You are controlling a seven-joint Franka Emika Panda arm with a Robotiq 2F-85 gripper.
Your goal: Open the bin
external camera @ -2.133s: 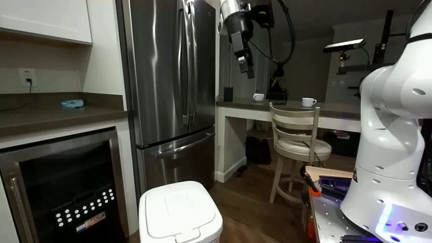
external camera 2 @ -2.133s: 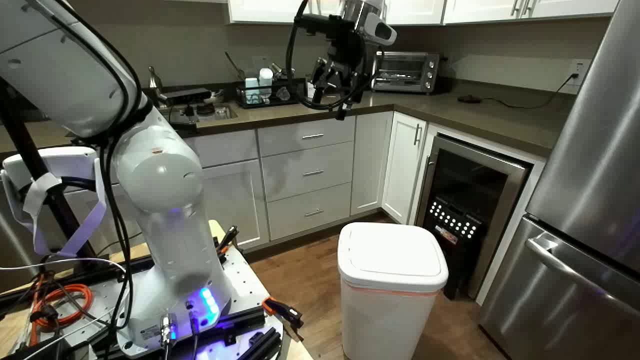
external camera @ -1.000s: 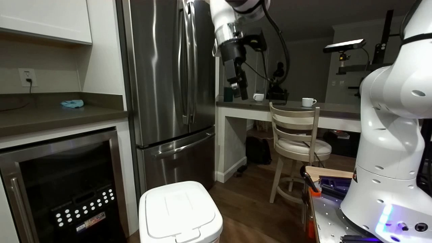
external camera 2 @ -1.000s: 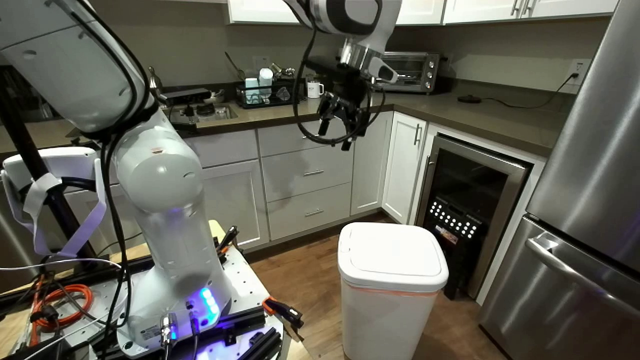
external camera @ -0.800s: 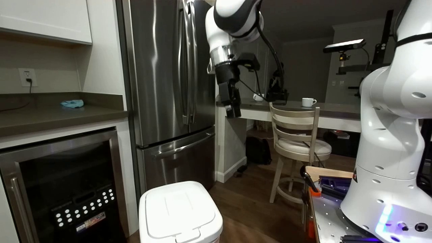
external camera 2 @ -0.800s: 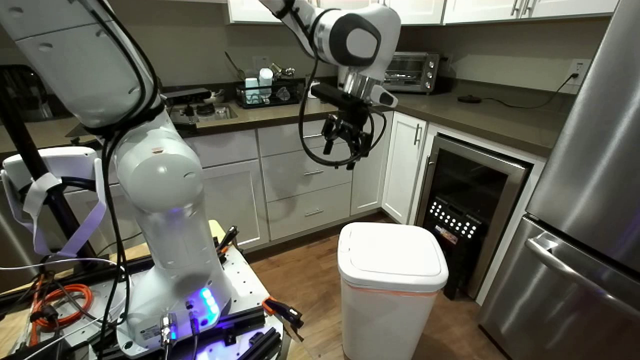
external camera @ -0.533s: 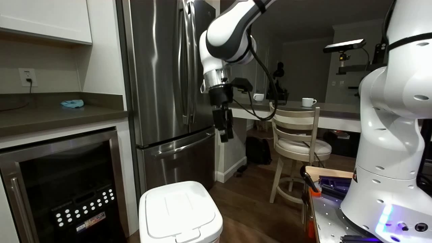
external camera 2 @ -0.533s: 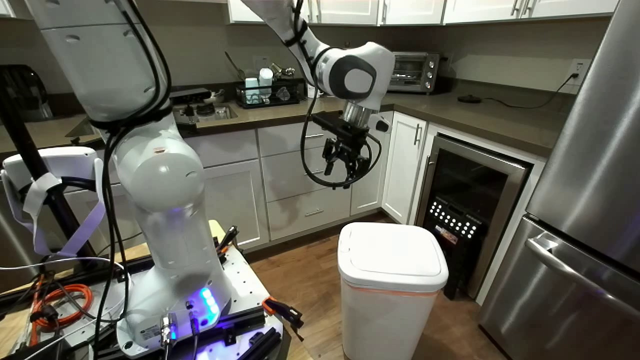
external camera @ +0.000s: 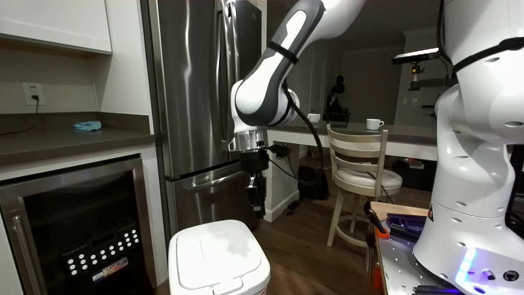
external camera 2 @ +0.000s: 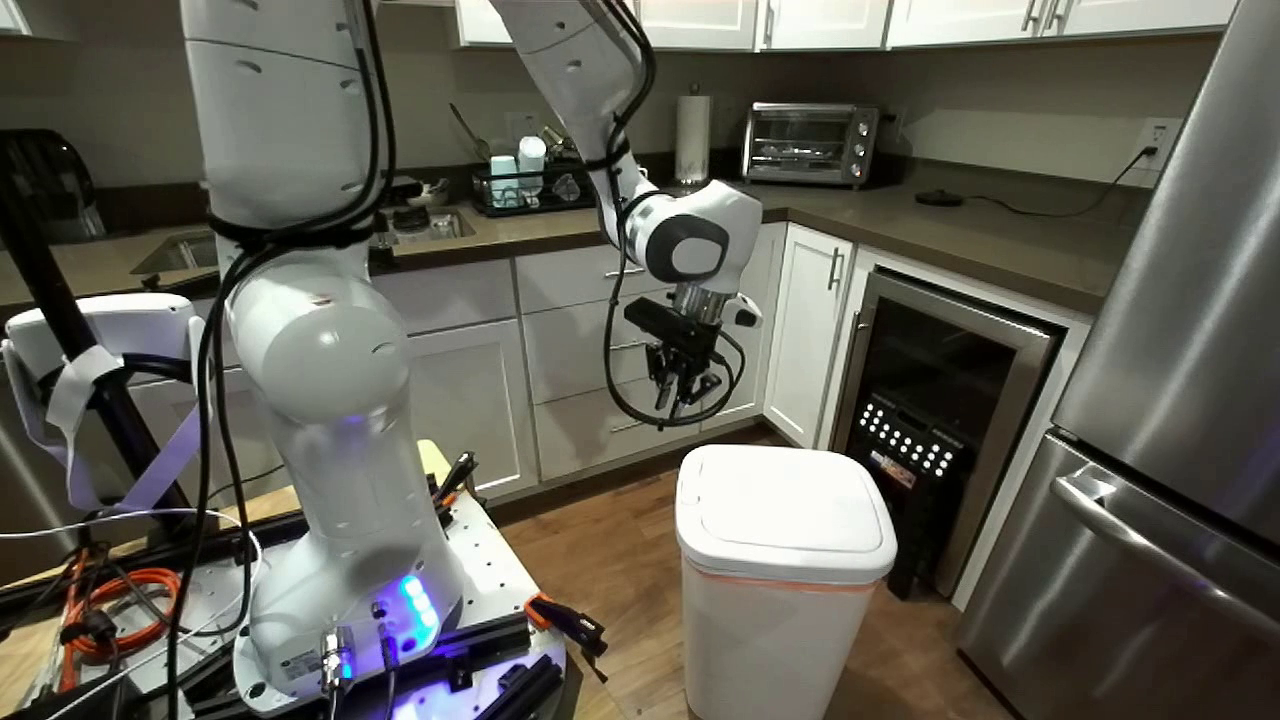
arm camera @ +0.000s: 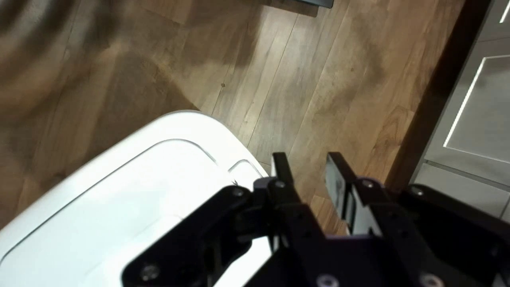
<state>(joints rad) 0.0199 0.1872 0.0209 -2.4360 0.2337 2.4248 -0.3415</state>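
One refrigerator [external camera: 200, 94] and my arm [external camera 2: 325, 350] run out of both exterior views; nearby stands the closed white bin [external camera 2: 780, 620], partly hidden in the wrist view by my gripper [arm camera: 307, 163], jaws parted, hanging lower than before.

In both exterior views the lower end of the bin [external camera 2: 785, 650] is cut off by the frame, and its inside is hidden beneath the lid [external camera: 219, 255]. In the wrist view the bin is cut off by two edges and partly covered by the jaws, whose near parts are blurred. Against the dark refrigerator [external camera: 204, 102], itself cropped, the gap between the jaws cannot be made out in an exterior view. The elbow of the arm [external camera 2: 325, 350] is cropped out of both exterior views. In the wrist view a dark object [arm camera: 320, 2] is cut to a sliver and cannot be identified. The print on the label [external camera: 109, 269] is too small to be read.
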